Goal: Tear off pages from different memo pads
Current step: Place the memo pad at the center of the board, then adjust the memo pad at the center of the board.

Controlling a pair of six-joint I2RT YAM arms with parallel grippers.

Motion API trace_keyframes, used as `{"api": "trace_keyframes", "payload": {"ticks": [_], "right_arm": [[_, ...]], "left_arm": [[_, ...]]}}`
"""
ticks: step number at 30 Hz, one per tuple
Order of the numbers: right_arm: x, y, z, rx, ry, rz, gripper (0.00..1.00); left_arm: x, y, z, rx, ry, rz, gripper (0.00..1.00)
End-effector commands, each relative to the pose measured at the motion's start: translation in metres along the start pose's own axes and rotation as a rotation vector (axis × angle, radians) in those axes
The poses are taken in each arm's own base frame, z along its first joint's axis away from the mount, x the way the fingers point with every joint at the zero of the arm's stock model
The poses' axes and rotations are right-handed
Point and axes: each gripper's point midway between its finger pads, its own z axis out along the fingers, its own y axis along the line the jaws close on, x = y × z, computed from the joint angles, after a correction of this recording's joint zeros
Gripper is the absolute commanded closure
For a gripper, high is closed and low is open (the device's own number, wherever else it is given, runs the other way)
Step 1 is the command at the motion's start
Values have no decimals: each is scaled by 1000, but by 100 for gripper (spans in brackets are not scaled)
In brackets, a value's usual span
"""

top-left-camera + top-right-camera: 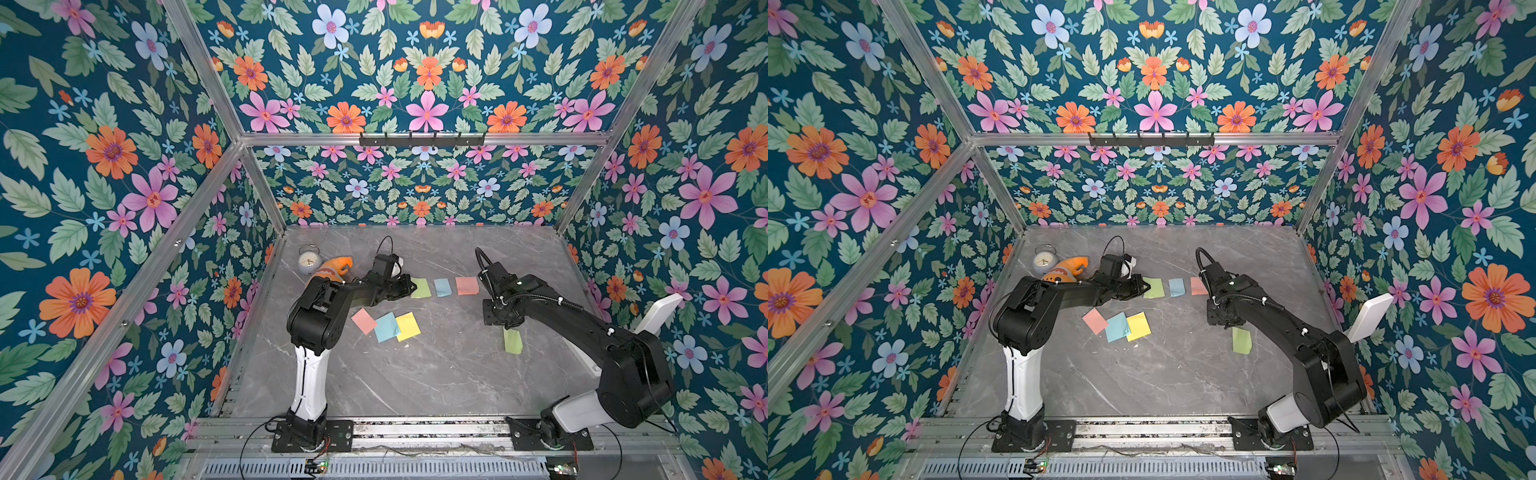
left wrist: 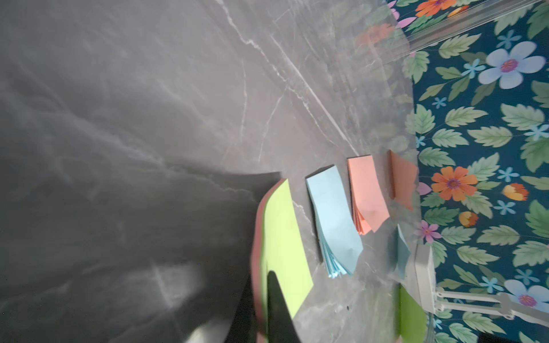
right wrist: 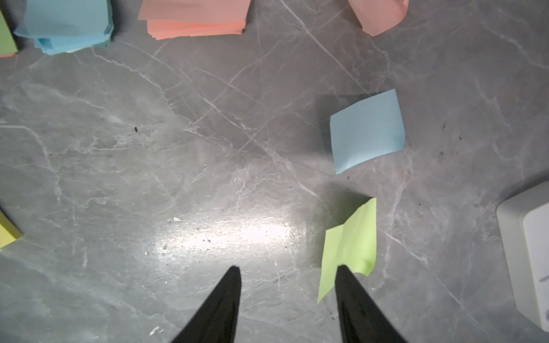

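Right wrist view gives you the clearest look: the right tool (image 3: 288, 267) has its black fingers spread apart over bare bench (image 3: 148, 166). A thin lime-green page (image 3: 352, 243), creased and partly lifted, lies just beside one finger. A loose light blue page (image 3: 367, 130) lies nearby. Toward the back wall you have a row of memo pads: green pad (image 1: 421, 288), blue pad (image 1: 442, 287) with fanned sheets, and salmon pad (image 1: 467, 286). The left tool (image 1: 409, 287) is at the green pad's edge. In the left wrist view, one dark finger overlaps its bowed top sheet, but you cannot tell whether the tool grips it. Near the left arm, a pink square (image 1: 364, 321), blue square (image 1: 387, 327) and yellow square (image 1: 407, 326) lie clustered.
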Motion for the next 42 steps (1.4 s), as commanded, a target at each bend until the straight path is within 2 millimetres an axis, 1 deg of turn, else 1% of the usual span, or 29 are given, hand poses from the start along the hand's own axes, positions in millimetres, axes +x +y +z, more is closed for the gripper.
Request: {"api": "trace_keyframes", "payload": {"ticks": [1, 5, 7, 9, 11, 14, 16, 18, 19, 21, 23, 28, 30, 34, 35, 37, 39, 42], "right_arm": [[-4, 8, 2, 5, -28, -11, 47], [-4, 22, 7, 3, -20, -42, 48], [-6, 30, 7, -4, -26, -58, 48], [-10, 35, 7, -9, -33, -61, 48], [-13, 43, 6, -31, -38, -59, 49], [-18, 57, 4, -46, -67, -71, 49], [-20, 69, 4, -55, -85, -75, 50], [-20, 84, 3, -69, -105, -88, 50], [-20, 90, 2, -71, -115, -92, 50], [-16, 107, 10, -77, -108, -110, 50], [-14, 121, 11, -96, -106, -116, 50], [-6, 158, 15, -224, -55, -88, 51], [-3, 169, 15, -273, -34, -64, 52], [3, 197, 20, -381, 7, -34, 54], [6, 206, 23, -406, 26, -31, 54], [8, 216, 28, -426, 51, -18, 54], [8, 223, 32, -447, 68, 0, 54], [5, 229, 31, -472, 59, 15, 54]], "left_arm": [[-2, 18, -11, -151, 6, 57, 73], [-14, 14, -32, -216, -28, 103, 56], [-15, 11, -42, -230, -40, 124, 53], [-14, 9, -57, -260, -47, 163, 49], [-13, 7, -72, -281, -54, 204, 48], [-9, -6, -92, -246, -76, 271, 47], [1, -17, -101, -198, -81, 302, 47], [16, -27, -108, -158, -83, 321, 47], [24, -27, -109, -153, -76, 321, 47], [41, -27, -113, -145, -63, 317, 47], [55, -24, -117, -149, -49, 301, 47], [88, -15, -125, -159, -22, 233, 47], [100, -9, -127, -167, -10, 193, 46], [115, -2, -131, -156, -9, 134, 46], [118, 0, -131, -150, -7, 123, 46], [122, 2, -128, -140, -3, 111, 46], [123, -1, -125, -124, 10, 99, 46], [122, -14, -125, -95, 4, 114, 46]]}}
